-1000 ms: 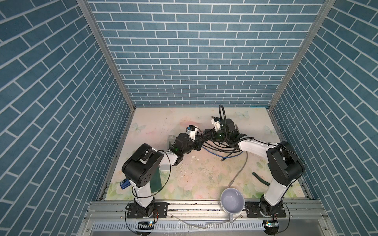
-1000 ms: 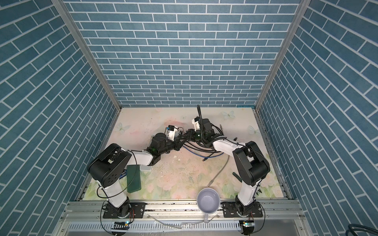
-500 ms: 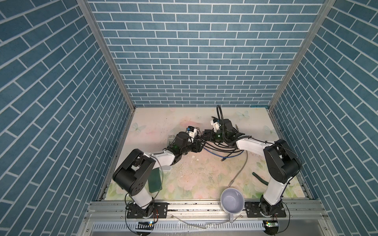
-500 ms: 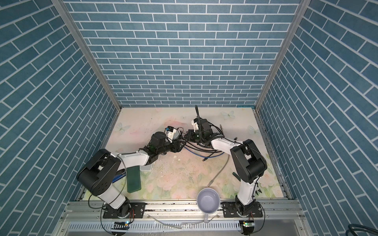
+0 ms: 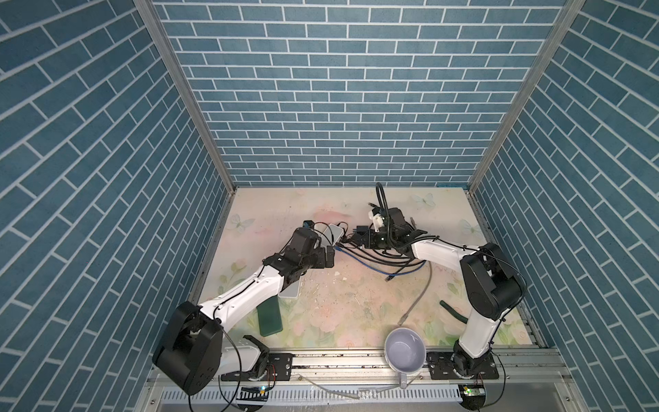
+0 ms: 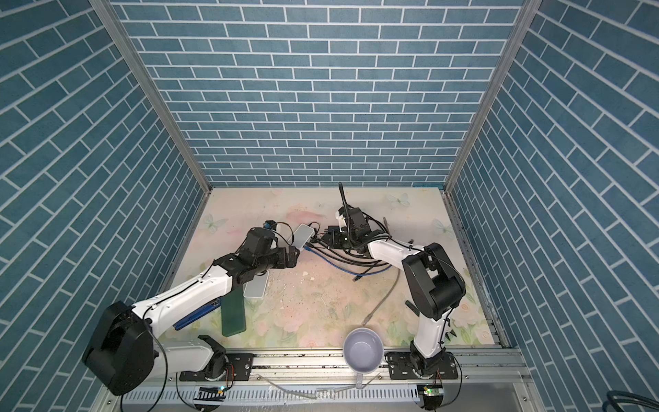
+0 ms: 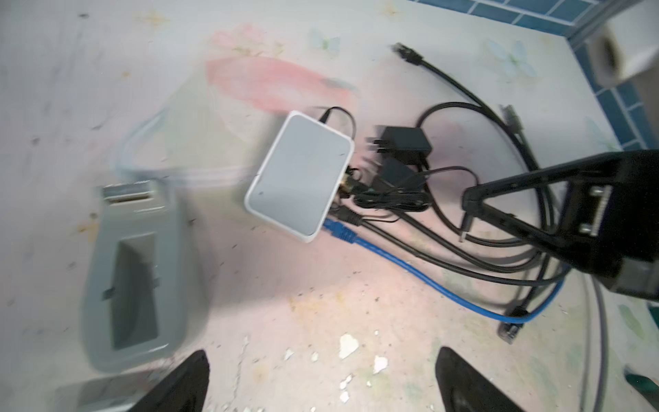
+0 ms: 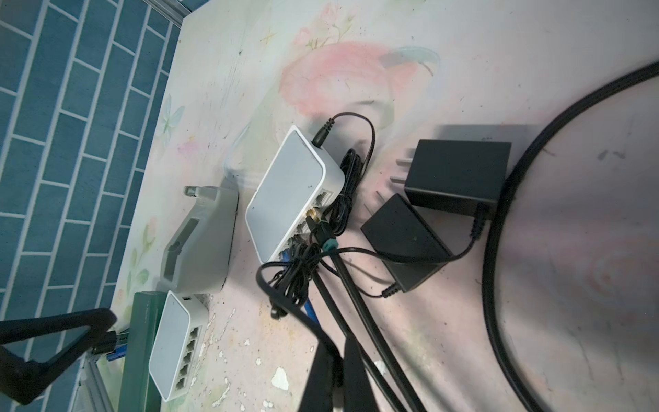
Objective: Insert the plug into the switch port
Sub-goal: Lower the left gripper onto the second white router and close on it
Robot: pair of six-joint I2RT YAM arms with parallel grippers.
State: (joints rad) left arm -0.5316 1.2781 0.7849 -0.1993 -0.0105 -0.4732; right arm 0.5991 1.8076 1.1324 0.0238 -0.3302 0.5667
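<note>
Left wrist: L gripper point(image 7: 321, 360) spread wide, empty; R gripper point(image 7: 470, 207) clenched; plug point(image 8: 321, 232) against switch point(image 7: 299, 174) port side

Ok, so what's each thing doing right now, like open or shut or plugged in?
Left gripper: open, empty.
Right gripper: shut.
White box-shaped plastic switch: lying flat, blue cable plugged in.
Black plug with green tab: at a switch port; fully in, cannot tell.
Lavender ceramic mug: upright, empty.

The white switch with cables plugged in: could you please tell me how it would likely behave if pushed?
The white switch probably slides easily: a small, smooth plastic box. The plugged-in blue cable and black cables would likely tug and swivel it. Lying flat, it seems unlikely to tip.
</note>
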